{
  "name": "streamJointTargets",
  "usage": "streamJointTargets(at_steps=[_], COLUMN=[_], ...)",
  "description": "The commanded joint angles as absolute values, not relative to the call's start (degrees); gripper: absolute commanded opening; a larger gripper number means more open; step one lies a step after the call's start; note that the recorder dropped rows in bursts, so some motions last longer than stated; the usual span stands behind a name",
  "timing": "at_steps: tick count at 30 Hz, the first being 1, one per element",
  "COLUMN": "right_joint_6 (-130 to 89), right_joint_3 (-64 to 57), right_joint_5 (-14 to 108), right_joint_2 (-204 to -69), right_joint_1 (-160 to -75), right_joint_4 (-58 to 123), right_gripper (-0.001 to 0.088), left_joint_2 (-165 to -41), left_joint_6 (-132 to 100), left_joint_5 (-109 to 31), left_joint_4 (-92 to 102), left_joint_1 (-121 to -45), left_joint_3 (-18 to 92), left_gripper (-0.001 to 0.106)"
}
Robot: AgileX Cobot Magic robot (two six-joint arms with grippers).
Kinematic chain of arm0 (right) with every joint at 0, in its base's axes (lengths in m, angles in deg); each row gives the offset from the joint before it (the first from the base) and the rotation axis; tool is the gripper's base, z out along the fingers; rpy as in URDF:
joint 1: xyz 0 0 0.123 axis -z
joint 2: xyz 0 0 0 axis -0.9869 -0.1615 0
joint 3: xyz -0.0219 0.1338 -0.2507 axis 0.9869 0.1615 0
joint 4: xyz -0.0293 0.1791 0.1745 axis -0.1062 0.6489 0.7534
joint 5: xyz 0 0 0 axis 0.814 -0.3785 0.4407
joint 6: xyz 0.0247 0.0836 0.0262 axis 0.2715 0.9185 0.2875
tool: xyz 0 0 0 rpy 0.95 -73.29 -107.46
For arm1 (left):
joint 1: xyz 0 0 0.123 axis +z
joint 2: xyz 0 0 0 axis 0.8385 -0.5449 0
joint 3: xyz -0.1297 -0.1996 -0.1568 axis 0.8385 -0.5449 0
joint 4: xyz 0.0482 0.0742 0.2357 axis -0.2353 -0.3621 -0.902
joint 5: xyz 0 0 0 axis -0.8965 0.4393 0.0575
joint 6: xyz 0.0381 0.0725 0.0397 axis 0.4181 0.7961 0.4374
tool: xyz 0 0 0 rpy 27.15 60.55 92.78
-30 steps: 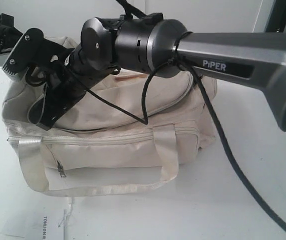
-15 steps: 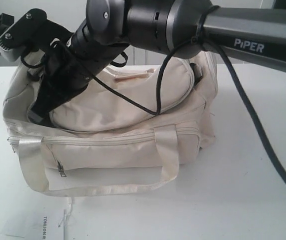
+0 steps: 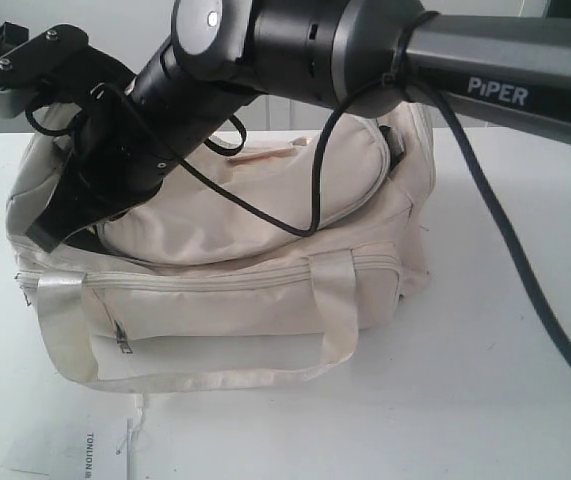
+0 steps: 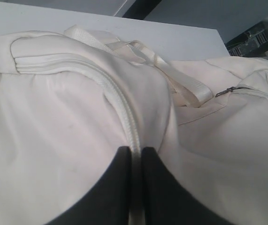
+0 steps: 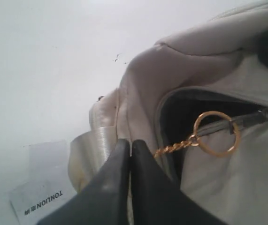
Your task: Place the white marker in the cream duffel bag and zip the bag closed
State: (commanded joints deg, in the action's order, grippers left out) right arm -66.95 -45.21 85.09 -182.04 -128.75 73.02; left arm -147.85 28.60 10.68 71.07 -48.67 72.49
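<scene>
The right pincer point(image 5: 131, 144) is hanging clenched beside the gold charm point(image 5: 216, 133) on the bag point(image 5: 209, 187); the left pincer point(image 4: 134, 152) is pinching the zip seam point(image 4: 119, 103).

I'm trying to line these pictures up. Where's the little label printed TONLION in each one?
Exterior view: the printed label lies on the table at bottom left, before the cream duffel bag.
Left wrist view: not in it.
Right wrist view: the printed label lies on the table beside the bag's shiny strap.
Shared landmark: the cream duffel bag, in all three.
</scene>
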Motion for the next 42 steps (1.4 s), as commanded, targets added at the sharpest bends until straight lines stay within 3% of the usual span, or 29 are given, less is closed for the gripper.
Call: streamJointTargets(at_steps=[9,14,16,17,19,27,36,37,40,42], right_joint_6=[-68.0,-56.5,-54.6,-49.4,-37.7,-29.7,-29.3,-29.3,-29.3,-29.7], right_joint_3=[-45.2,-45.2,-45.2,-45.2,-45.2,-45.2,-45.3,-45.3,-45.3,-45.3], right_joint_5=[86.7,77.4,70.9,67.2,64.6,60.3,53.3,52.7,52.8,53.6], right_joint_2=[-182.0,-182.7,-184.1,-185.5,-188.0,-193.3,-196.1,-196.2,-196.2,-195.8], right_joint_1=[-129.6,-129.6,-129.6,-129.6,-129.6,-128.2,-127.6,-127.6,-127.6,-127.6], right_joint_4=[74.3,63.2,63.2,63.5,63.5,66.7,68.2,68.2,68.2,68.2], right_gripper=[0.0,0.0027,0.0211,0.0365,0.0451,0.0447,0.0382,0.0348,0.0054,0.0], left_joint_2=[-147.8,-147.8,-147.8,-147.8,-147.8,-147.8,-147.8,-147.8,-147.8,-147.8], left_joint_6=[28.6,29.0,29.3,30.0,30.1,31.2,31.5,31.5,31.5,31.5], left_joint_5=[10.6,10.8,10.8,10.8,10.8,11.1,11.5,11.5,11.5,11.5], left_joint_4=[71.1,71.1,71.1,71.1,71.1,71.1,71.1,71.1,71.1,71.1], left_joint_1=[-48.7,-48.7,-48.7,-48.7,-48.7,-48.7,-48.7,-48.7,-48.7,-48.7], left_joint_3=[72.5,72.5,72.5,72.5,72.5,72.5,72.5,72.5,72.5,72.5], left_gripper=[0.0,0.0,0.0,0.0,0.0,0.0,0.0,0.0,0.0,0.0])
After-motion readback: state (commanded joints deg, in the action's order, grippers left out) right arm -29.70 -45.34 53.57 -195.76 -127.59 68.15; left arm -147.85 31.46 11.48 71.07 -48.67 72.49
